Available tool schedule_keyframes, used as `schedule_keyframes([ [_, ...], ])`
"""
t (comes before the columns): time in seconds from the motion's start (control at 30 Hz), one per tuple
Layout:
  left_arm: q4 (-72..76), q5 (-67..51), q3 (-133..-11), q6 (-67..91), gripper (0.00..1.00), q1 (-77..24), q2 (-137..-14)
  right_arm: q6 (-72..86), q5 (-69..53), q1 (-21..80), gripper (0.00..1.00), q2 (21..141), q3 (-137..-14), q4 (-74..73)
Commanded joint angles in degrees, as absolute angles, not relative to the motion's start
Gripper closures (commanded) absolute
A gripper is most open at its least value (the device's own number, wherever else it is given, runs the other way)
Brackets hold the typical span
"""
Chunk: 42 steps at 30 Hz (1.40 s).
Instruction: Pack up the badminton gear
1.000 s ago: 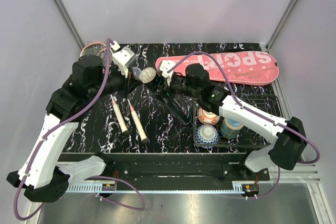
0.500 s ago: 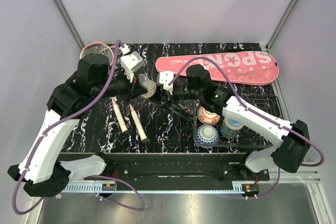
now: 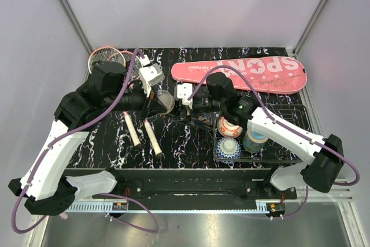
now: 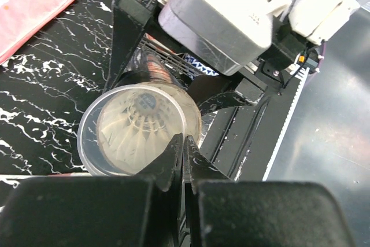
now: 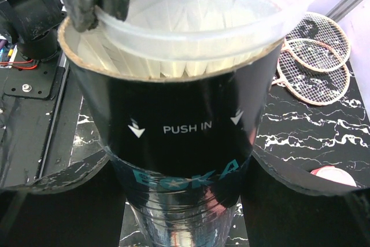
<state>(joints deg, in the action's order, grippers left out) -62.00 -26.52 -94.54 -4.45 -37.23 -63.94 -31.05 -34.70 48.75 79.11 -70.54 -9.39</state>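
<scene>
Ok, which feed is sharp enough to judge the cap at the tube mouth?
Right wrist: black tube sharp, PUSH IN print readable, but the clear cap is cropped at the top edge. Left wrist: cap and shuttlecock fairly clear, left fingers a dark foreground blur. Top external: evenly lit, but that joint is small, among the arms.

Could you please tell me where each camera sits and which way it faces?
Top external: above and behind, looking down on the table; both arms show.
Left wrist: on that wrist, looking past the left claw into the clear cap and shuttlecock.
Right wrist: on that wrist, facing the black tube in the right claw.
Shared: both wrist views show cap and tube.
</scene>
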Motion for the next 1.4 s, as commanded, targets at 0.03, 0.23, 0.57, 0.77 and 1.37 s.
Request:
schedule_keyframes([
  [0.03, -64.51, -30.23, -94.57, -3.34, 1.00, -38.67, -64.43, -32.87, -34.98, 48.78, 0.74, 75.32, -71.02, -8.35],
  [0.23, -62.76, -32.86, -93.69, -2.99, 1.00, -38.93, -63.98, -33.05, -36.21, 48.95, 0.74, 74.79, -71.19, -8.44],
  [0.57, -62.40, -34.28, -91.06, -2.11, 1.00, -40.17, -63.46, -33.93, -35.51, 49.22, 0.74, 73.13, -70.66, -9.05],
  [0.77, -60.65, -34.28, -90.09, -0.70, 1.00, -41.39, -62.58, -33.14, -34.81, 49.48, 0.74, 73.65, -71.37, -8.88],
  [1.37, -59.06, -33.40, -84.55, 3.43, 1.00, -43.24, -58.19, -34.35, -27.25, 51.77, 0.73, 72.78, -68.82, -4.05],
])
